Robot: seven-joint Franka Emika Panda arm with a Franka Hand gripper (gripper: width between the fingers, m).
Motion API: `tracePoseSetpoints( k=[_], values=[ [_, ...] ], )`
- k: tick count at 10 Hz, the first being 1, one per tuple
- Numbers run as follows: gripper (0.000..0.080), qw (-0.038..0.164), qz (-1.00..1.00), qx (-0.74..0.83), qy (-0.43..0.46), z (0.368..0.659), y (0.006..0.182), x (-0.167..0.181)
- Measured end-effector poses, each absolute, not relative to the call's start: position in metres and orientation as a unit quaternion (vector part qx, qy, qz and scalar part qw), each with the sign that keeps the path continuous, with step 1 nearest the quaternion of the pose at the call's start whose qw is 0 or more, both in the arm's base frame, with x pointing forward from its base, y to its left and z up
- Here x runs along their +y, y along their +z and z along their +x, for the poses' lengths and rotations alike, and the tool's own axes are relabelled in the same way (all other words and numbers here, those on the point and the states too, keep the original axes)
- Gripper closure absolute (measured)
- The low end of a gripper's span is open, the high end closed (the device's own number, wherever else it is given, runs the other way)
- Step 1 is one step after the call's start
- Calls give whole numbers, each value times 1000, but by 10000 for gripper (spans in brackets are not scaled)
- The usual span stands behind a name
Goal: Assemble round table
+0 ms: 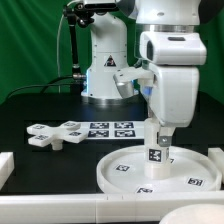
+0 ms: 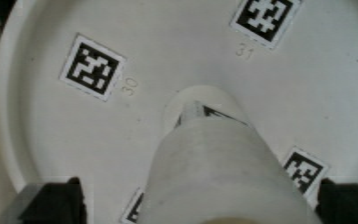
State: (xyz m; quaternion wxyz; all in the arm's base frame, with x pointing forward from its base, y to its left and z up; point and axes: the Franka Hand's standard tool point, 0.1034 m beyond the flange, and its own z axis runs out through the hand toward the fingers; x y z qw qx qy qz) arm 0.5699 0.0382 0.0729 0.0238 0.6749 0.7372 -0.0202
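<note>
Tool (image 1: pixel 157 143) open around leg (image 1: pixel 155 146), long axis upright, standing in disc (image 1: pixel 118 166); cross-shaped piece (image 1: pixel 55 134) flat

Above the disc: taken up by the arm, its gripper (image 1: pixel 156 143) around the upright leg (image 1: pixel 156 151) standing on the disc (image 1: pixel 120 172).
Disc rim: raised all round.
Exterior view's left: cross piece (image 1: pixel 55 133) and marker board (image 1: pixel 110 129) lie flat.
Behind: robot base (image 1: pixel 104 65) blocks passage.

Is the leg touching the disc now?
Touching. The wrist view shows the leg meeting the disc at its centre with no gap; the exterior view shows it standing upright there.
</note>
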Motion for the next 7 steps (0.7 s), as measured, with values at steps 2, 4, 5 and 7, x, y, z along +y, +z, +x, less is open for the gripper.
tracePoseSetpoints(
  k=[2, 4, 5, 7],
  values=[
    [151, 28, 637, 770, -27, 569, 72, 37],
    [273, 27, 617, 786, -28, 568, 72, 37],
    [396, 27, 618, 786, -28, 568, 72, 37],
    [393, 26, 618, 785, -29, 568, 71, 36]
  ],
)
